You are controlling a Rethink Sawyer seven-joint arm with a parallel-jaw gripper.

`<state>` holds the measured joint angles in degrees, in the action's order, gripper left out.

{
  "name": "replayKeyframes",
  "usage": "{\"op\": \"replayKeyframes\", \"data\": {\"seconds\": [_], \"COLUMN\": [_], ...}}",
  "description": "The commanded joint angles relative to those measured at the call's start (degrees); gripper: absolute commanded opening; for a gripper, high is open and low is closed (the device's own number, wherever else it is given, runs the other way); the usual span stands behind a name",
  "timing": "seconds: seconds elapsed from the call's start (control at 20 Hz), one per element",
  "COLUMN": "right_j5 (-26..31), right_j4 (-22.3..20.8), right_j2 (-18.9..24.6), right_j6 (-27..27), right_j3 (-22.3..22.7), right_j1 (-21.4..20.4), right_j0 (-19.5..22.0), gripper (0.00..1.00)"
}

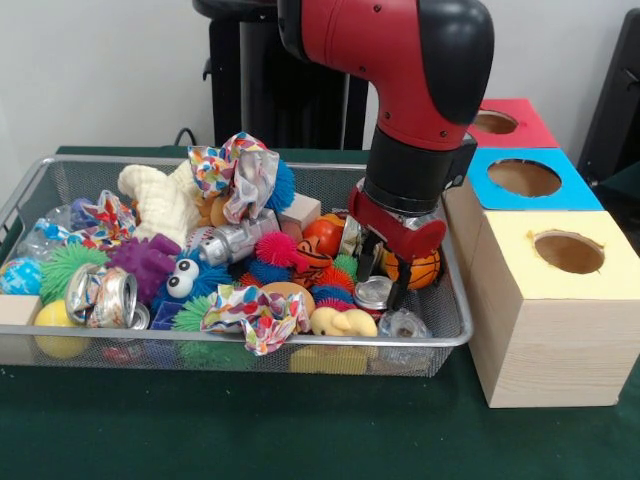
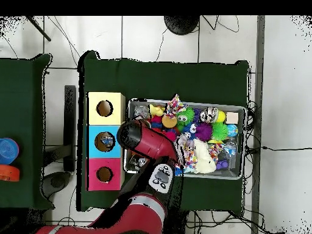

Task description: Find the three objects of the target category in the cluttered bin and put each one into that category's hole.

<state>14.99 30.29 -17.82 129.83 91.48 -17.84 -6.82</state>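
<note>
Only overhead — something sits inside the blue box (image 2: 92,142)

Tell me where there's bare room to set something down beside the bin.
Bare green cloth runs along the front of the wire bin and before the yellow-topped box. The bin itself is packed; the tool hangs low over its box-side end, beside the mini basketball.

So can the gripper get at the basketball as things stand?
Probably yes. The gripper hangs low in the bin, open, right beside the basketball. The ball's top looks uncovered, though a can crowds it.
</note>
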Motion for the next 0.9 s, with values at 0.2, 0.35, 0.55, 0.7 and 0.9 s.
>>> {"op": "replayKeyframes", "data": {"seconds": [0.2, 0.35, 0.55, 0.7, 0.9], "right_j5": [6.31, 10.88, 17.72, 22.62, 20.93], "right_j4": [2.76, 2.73, 1.73, 0.65, 1.41], "right_j2": [3.22, 0.44, -2.80, -5.44, -5.00], "right_j6": [12.61, 14.36, 15.18, 15.42, 13.97], "right_j3": [-0.96, -2.35, -5.85, -9.02, -9.63], "right_j1": [-1.71, -4.23, -6.10, -6.54, -6.66], "right_j0": [-0.80, -2.51, -3.21, -3.46, -2.20], "gripper": [1.00, 1.00, 1.00, 1.00, 1.00]}}
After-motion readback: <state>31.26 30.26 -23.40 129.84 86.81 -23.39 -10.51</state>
